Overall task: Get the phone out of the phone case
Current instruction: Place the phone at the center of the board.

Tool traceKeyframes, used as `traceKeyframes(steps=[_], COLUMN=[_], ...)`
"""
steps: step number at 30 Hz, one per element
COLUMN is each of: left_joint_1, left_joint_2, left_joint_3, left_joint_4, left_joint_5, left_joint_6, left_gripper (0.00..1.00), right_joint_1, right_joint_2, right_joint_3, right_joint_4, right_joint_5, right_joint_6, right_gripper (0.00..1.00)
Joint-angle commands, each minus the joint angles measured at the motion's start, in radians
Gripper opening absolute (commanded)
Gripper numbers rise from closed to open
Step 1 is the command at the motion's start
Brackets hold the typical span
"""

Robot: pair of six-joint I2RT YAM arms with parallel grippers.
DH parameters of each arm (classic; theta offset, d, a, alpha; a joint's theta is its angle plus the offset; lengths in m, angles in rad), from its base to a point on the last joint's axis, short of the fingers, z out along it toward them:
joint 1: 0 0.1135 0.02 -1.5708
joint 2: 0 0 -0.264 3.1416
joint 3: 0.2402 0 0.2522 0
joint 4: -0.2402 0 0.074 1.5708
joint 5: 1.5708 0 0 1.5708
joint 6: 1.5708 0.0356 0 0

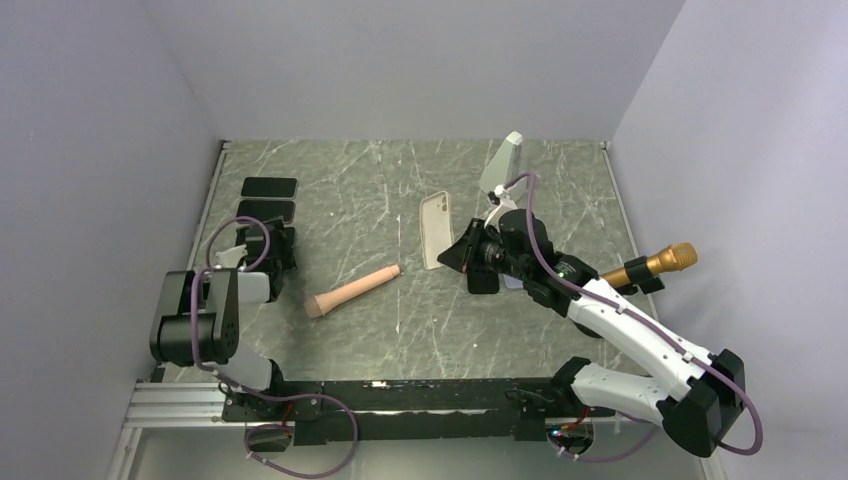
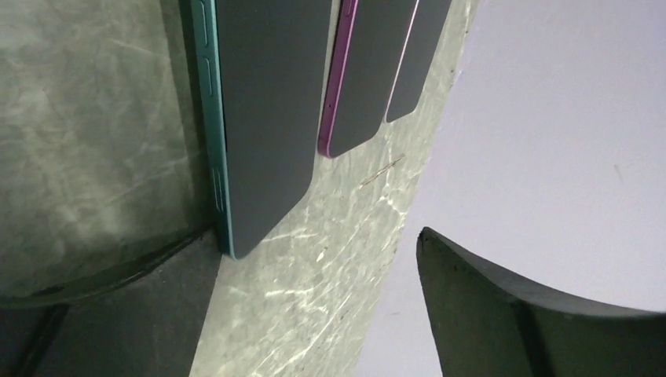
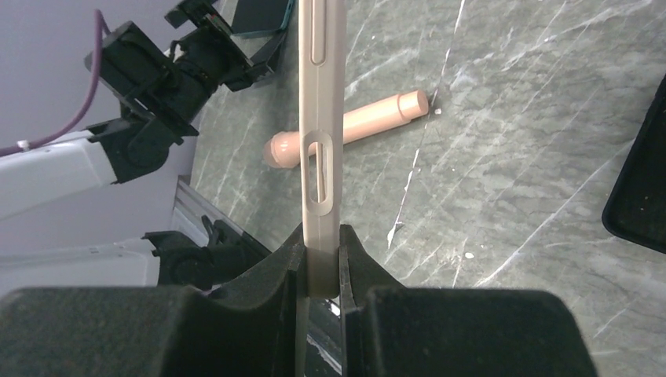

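My right gripper (image 3: 320, 263) is shut on the near end of the empty beige phone case (image 3: 320, 94), which I see edge-on; the overhead view shows the case (image 1: 437, 228) near the table's middle beside that gripper (image 1: 452, 257). At the left edge, my left gripper (image 2: 314, 306) stands open with nothing between its fingers. Just ahead of it a teal-edged phone (image 2: 267, 110) lies flat on the table, its corner next to the left finger (image 2: 110, 314). In the overhead view the left gripper (image 1: 266, 245) covers that phone.
A purple-edged phone (image 2: 361, 71) and another dark phone (image 2: 416, 55) lie beyond the teal one. A peach cylinder (image 1: 352, 292) lies mid-table. A pale case (image 1: 503, 165) stands tilted at the back and a gold microphone (image 1: 655, 265) is at the right. A dark flat object (image 3: 640, 188) lies by the right gripper.
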Motion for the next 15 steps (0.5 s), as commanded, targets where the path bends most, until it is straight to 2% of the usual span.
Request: traceKeyframes(steps=[1, 8, 11, 15], left_joint_1=[0.006, 0.042, 0.061, 0.065], left_joint_2=[-0.085, -0.243, -0.304, -0.449], left_joint_3=[0.023, 0.054, 0.093, 0.082], left_joint_4=[-0.287, -0.556, -0.701, -0.731], left_joint_5=[0.054, 0.146, 0.179, 0.258], left_joint_6=[-0.024, 0.01, 0.084, 0.247], left_gripper=[0.99, 0.99, 0.99, 0.99], right_joint_1=[0.001, -0.013, -0.051, -0.143], right_joint_2=[0.017, 0.077, 0.093, 0.153], right_joint_3=[-0.005, -0.031, -0.059, -0.119], right_joint_4=[0.07, 0.09, 0.126, 0.184], right_joint_5=[-0.051, -0.137, -0.194, -0.313], right_joint_6=[0.002, -0.006, 0.008, 0.026], right_gripper=[0.0, 0.0, 0.0, 0.0])
